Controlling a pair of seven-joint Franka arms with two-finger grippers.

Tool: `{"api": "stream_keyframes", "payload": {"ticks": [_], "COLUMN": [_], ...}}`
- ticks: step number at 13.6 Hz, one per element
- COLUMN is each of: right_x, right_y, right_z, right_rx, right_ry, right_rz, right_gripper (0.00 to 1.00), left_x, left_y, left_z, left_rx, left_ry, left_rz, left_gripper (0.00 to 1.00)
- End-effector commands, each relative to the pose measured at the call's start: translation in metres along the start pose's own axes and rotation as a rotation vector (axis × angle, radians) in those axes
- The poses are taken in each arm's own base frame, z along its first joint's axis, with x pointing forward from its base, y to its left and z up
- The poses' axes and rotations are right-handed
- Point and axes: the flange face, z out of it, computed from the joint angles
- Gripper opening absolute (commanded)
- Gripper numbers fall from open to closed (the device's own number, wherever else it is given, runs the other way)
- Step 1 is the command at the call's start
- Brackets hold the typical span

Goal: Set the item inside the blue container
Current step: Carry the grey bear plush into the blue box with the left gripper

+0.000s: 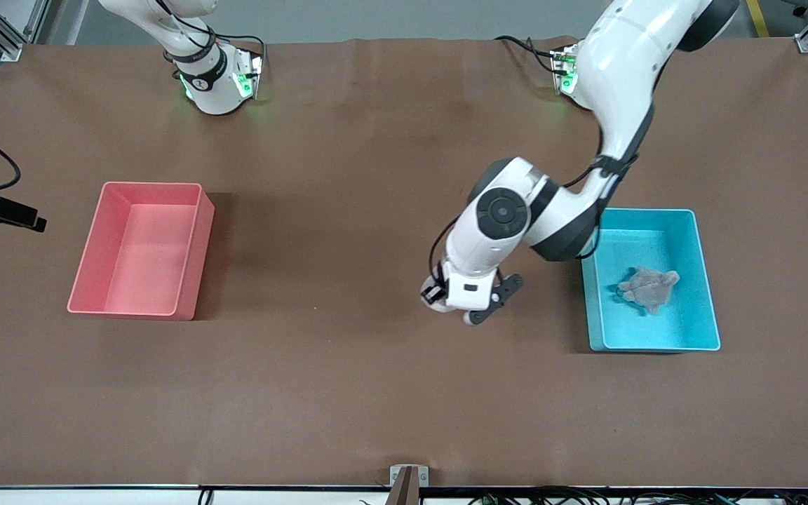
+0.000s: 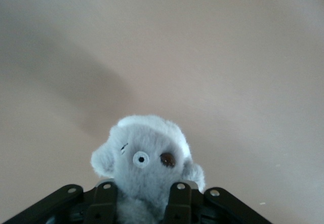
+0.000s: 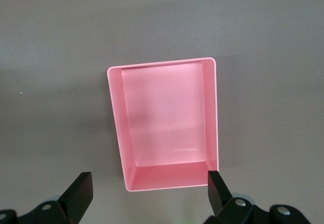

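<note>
From the front, the left pincer (image 1: pixel 485 303) hangs over bare counter (image 1: pixel 348 393) beside the blue container (image 1: pixel 705 280), which already holds a grey plush (image 1: pixel 649 287); carry across and clear its wall before releasing. Its wrist view shows fingers (image 2: pixel 178 201) clamped on a pale blue plush toy (image 2: pixel 144 158). The right wrist view shows the waiting right pincer (image 3: pixel 149 196) spread wide, empty, over the pink bin (image 3: pixel 167 181).

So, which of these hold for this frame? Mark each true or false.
1. The left pincer is shut on a pale fluffy toy. True.
2. The blue container is empty. False: a grey plush lies in it.
3. The right pincer hangs open over the pink bin. True.
4. The pink bin holds a toy. False: nothing shows inside it.
5. The left pincer is over the blue container. False: it is over bare table beside it.
</note>
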Motion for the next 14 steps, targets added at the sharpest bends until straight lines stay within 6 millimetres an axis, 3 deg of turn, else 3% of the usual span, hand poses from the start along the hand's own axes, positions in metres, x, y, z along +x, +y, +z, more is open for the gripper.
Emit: {"api": "stream_keyframes", "payload": {"ticks": [1,4,9,14], "right_x": [-0.027,-0.042,-0.064,-0.068], "right_y": [-0.003,-0.003,-0.009,-0.005], "right_z": [-0.013,-0.022,-0.027,-0.025], "right_rx": [0.001,0.006,0.003,-0.02], "right_ry": [0.018,0.032,0.065,0.084], "right_rz": [-0.02,-0.022,-0.04,-0.083], "right_gripper": [1.0,1.0,1.0,1.0], "left_x": [0.014,0.045,0.122,0.165], "left_y": [-0.071,-0.147,-0.248,-0.307], "left_z": [-0.049,-0.068,-0.067,-0.04], "left_rx": [0.096,0.177,0.23,0.206], "left_ry": [0.027,0.028,-0.037,-0.124], "left_rz": [0.143,0.328,0.502,0.583], "left_gripper": [0.15,0.15,0.16,0.17]}}
